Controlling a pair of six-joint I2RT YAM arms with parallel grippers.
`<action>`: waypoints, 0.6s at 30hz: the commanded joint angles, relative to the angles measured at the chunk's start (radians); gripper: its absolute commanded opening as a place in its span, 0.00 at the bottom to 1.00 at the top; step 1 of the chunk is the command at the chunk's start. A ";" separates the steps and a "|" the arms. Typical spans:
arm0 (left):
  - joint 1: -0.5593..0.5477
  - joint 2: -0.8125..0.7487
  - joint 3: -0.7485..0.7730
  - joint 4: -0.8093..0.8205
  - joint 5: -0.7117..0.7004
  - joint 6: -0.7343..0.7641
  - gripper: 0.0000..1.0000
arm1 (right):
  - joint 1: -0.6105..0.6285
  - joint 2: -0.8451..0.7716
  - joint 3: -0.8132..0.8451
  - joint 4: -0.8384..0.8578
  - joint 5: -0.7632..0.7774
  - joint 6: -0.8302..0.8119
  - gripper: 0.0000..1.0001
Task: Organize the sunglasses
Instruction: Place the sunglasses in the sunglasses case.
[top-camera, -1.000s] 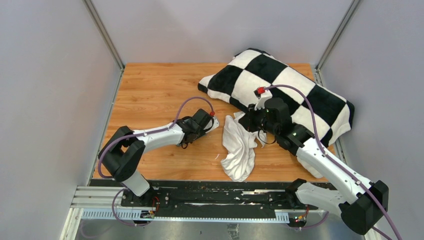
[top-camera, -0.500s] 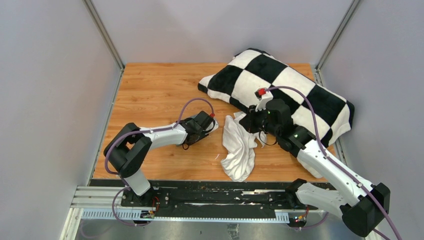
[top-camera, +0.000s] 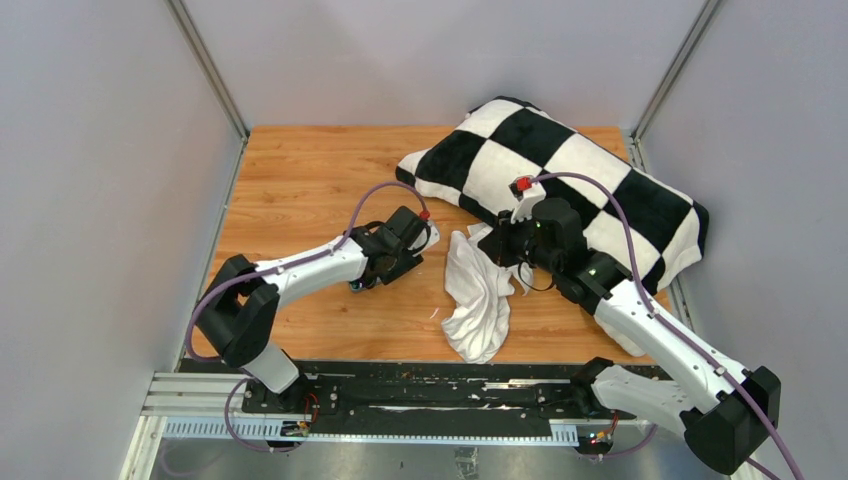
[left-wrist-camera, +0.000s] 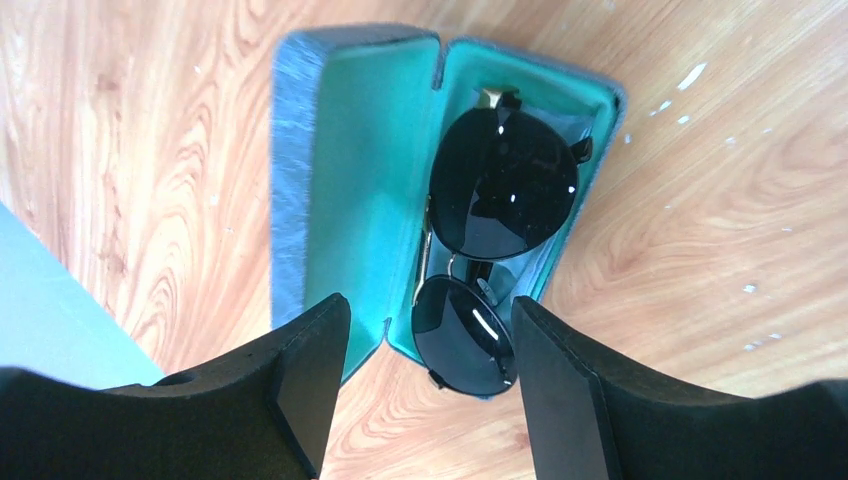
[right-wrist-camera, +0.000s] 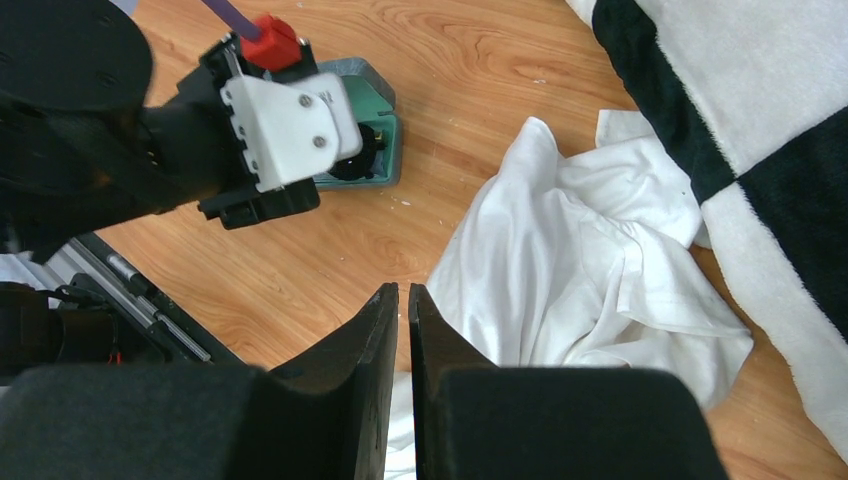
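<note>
Now | left fingers (left-wrist-camera: 310, 380) apart, empty | over sunglasses (left-wrist-camera: 505, 180) in case (left-wrist-camera: 340, 150)

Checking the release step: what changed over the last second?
Left arm shifted slightly, its wrist edging farther from the base. The left claw now stands open above the sunglasses, which lie in the open case, not gripped. Right arm, white cloth and checkered pillow stayed put.
</note>
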 joint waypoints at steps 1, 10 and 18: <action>-0.014 -0.077 0.091 -0.120 0.098 -0.050 0.66 | -0.017 -0.007 -0.007 -0.011 -0.011 -0.008 0.15; 0.043 -0.234 0.207 -0.150 0.080 -0.184 0.68 | 0.036 0.111 -0.001 0.046 -0.049 0.025 0.14; 0.475 -0.171 0.284 -0.165 0.412 -0.507 0.64 | 0.259 0.432 0.111 0.163 -0.037 0.065 0.14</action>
